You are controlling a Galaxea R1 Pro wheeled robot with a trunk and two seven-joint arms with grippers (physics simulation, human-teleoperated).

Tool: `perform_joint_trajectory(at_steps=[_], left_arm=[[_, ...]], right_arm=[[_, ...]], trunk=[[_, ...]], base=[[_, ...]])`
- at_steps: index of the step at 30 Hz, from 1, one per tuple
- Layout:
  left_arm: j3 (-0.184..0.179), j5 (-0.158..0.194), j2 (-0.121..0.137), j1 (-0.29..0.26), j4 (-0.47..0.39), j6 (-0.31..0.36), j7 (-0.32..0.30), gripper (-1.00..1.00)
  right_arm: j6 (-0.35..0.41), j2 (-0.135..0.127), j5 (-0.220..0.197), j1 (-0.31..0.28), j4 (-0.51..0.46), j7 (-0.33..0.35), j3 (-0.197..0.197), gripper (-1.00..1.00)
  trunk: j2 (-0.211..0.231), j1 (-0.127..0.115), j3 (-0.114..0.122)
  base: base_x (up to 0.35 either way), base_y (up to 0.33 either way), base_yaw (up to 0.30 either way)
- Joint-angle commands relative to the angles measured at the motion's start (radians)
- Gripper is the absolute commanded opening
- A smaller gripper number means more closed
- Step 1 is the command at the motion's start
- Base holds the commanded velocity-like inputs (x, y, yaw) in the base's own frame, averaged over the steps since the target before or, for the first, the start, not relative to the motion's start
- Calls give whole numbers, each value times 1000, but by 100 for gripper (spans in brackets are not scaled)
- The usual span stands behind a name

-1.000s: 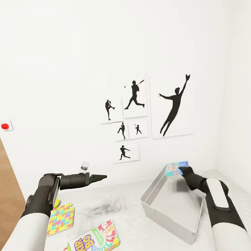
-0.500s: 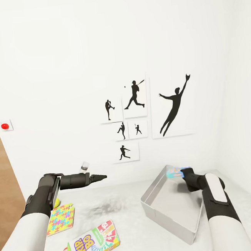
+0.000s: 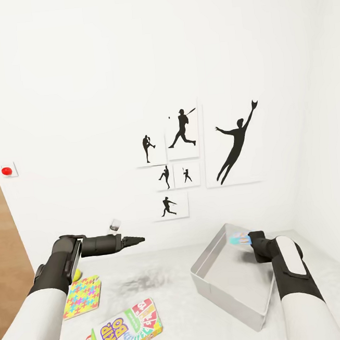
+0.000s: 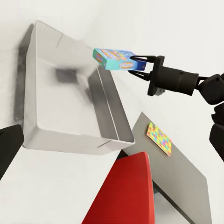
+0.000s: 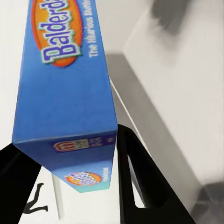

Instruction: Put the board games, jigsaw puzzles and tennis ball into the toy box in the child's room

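Right end effector (image 4: 138, 65) clamping flat glossy blue board game (image 4: 113, 59), over rectangular grey metal toy box (image 4: 65, 95)

The toy box (image 3: 232, 289) looks like thin grey metal, smooth, with a soft brushed shine on its walls. The board game (image 5: 65, 84) held over it is printed cardboard, a little glossy. The right end effector (image 4: 140, 65) is matt black plastic. The table (image 3: 168, 306) has a pale, matt, slightly speckled surface. The card game box (image 3: 126, 329) and the puzzle (image 3: 83, 297) look like glossy printed paper.
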Motion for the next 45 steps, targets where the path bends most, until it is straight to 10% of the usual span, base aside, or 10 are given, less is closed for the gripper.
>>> perform_joint_trajectory(at_steps=[1,45], left_arm=[[3,-11,-1,0,-1,10,-9,100],[4,-11,0,-1,-1,10,-9,100]], right_arm=[[5,1,-8,-2,-1,-5,-4,-100],[-30,-21,-55,-107,189,-8,-41,-100]], trunk=[[-1,0,-1],[-1,0,-66]], base=[[0,0,0],[0,0,58]])
